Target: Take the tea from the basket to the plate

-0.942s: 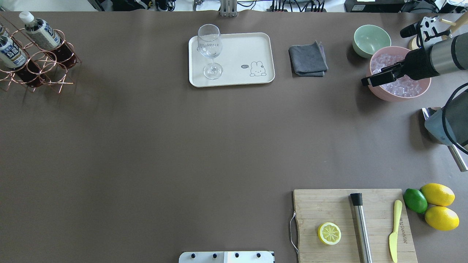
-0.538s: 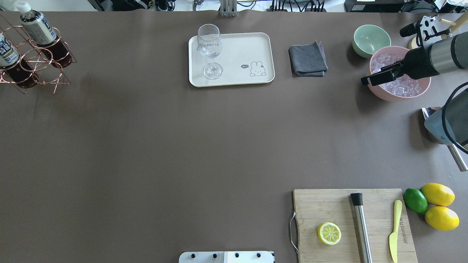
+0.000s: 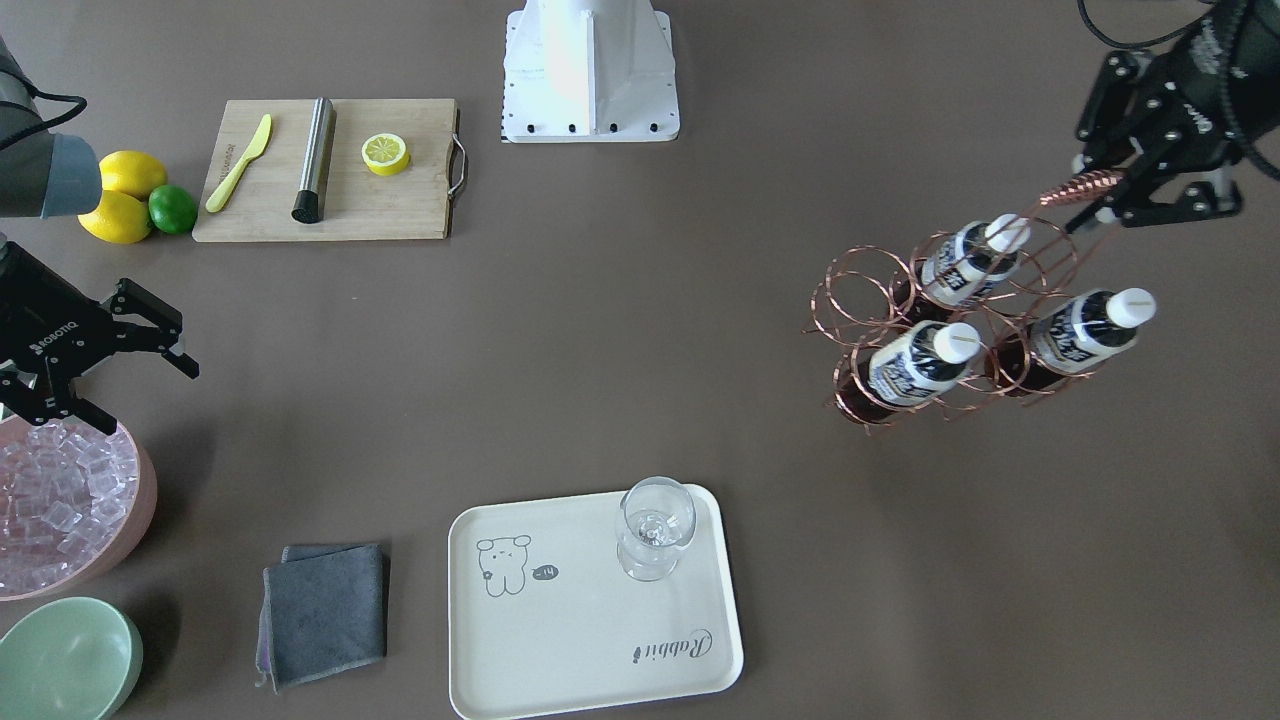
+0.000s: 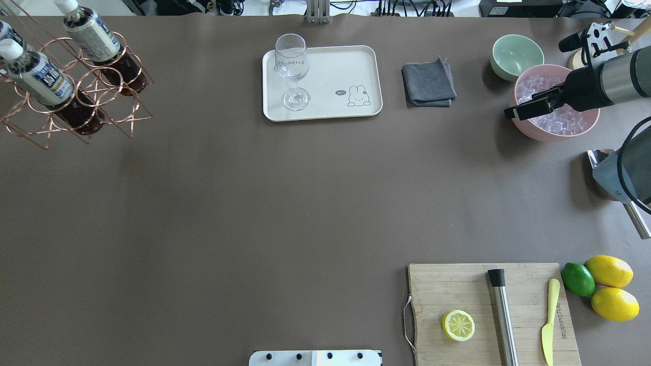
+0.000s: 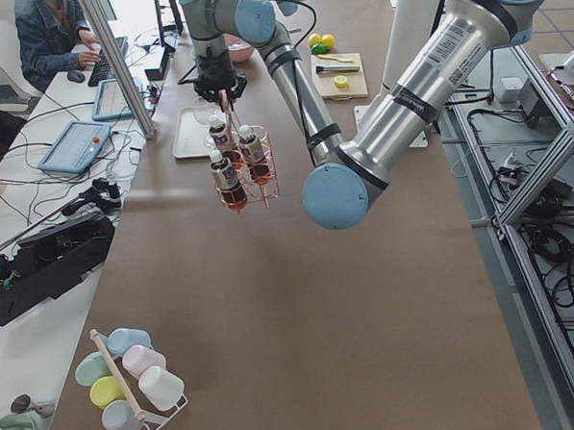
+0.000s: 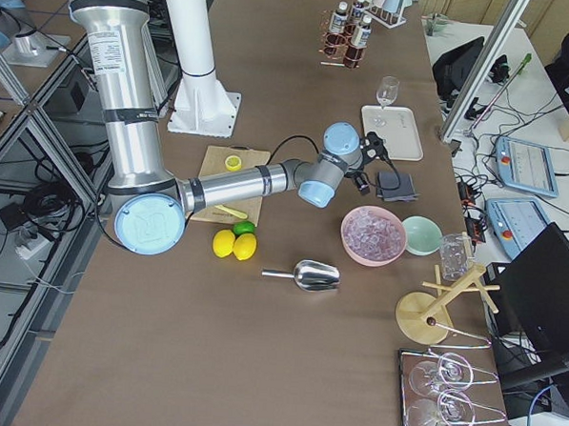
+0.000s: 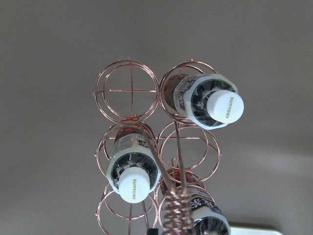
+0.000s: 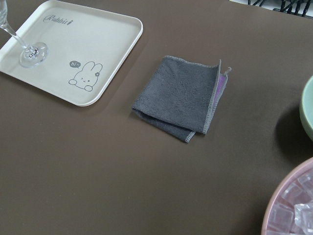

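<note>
My left gripper is shut on the coiled handle of the copper wire basket and holds it tilted above the table's left side; the basket also shows in the overhead view and the exterior left view. Three tea bottles stand in its rings, white caps up. The cream plate lies at the far middle, right of the basket. My right gripper is open and empty over the near rim of a pink ice bowl.
A wine glass stands on the plate's left part. A folded grey cloth and a pale green bowl lie right of it. A cutting board with lemon half, steel rod and knife, plus lemons and a lime, sits front right.
The basket with its bottles has moved right, toward the plate, and looks larger, so higher off the table. My right arm has barely moved.
</note>
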Robot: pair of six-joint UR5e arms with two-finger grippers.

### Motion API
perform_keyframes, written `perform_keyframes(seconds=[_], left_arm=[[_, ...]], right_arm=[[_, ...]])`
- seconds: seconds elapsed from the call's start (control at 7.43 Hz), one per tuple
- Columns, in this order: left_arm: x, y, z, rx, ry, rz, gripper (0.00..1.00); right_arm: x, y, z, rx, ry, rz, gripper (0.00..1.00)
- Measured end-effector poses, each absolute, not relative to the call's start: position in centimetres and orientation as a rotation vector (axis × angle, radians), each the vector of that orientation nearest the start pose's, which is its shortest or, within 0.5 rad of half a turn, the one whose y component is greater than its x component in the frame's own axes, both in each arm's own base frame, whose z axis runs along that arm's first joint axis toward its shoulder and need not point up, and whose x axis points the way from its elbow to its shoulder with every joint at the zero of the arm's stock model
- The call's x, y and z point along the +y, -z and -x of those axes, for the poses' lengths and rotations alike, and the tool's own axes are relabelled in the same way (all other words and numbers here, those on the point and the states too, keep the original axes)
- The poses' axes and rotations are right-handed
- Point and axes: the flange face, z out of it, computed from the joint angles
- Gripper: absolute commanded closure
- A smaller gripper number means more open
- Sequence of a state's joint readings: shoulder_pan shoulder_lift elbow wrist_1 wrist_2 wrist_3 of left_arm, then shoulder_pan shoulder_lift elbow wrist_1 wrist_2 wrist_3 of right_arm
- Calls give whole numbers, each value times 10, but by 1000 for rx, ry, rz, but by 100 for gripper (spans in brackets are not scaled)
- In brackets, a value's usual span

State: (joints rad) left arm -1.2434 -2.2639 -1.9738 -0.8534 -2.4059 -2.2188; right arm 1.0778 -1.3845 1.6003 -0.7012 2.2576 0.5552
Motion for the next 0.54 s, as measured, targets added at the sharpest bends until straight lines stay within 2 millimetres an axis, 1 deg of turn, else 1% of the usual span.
perform_keyframes(seconds=[0.13,0.4,0.54], left_arm=[[-539,-131,-169,654,1568,806,100],[-500,-60,-236,681,1533,883,100],[-475,-30,-272,680,1509,928,100]], right_arm=[[-541,-443,213,-1054,320,-590,0],[-541,-443,214,-1054,320,-589,0],[-541,-443,215,-1052,318,-591,0]])
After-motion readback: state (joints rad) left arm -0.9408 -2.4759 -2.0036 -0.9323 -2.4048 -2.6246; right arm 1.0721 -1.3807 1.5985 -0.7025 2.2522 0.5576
